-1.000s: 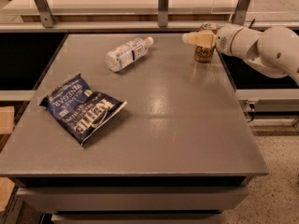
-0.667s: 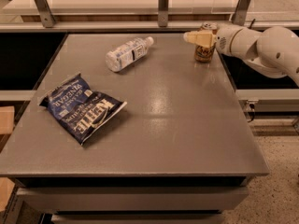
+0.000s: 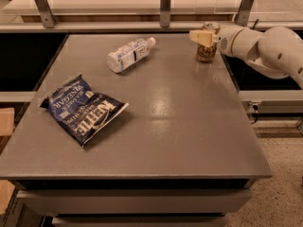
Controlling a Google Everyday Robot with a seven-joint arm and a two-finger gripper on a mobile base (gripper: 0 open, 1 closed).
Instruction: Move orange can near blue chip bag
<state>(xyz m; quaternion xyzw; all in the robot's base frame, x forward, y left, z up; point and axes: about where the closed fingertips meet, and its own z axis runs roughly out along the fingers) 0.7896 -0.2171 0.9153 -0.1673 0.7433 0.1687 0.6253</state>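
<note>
The orange can [image 3: 207,52] is seen upright at the far right of the worktop [image 3: 184,131], close to its right edge. The claw [image 3: 202,36] is held at the can's upper part, with a pale piece lying across the front of the can just below its silver top. Whether the can is gripped or the claw only stands around it cannot be told.

Against the views of a second ago, the claw is found to have closed a good way, but can and claw are placed as they were, and the can's foot appears to rest on the worktop. The carrying is therefore judged not yet begun; the grasp is probably being settled.

The blue chip bag [image 3: 85,110] lies flat at the near left, well apart from the can. A clear plastic bottle [image 3: 129,55] lies on its side at the far middle, left of the can. It is placed a little beyond the straight line from can to bag, so it should be passed on its near side. The white arm [image 3: 265,46] reaches in from the right.
</note>
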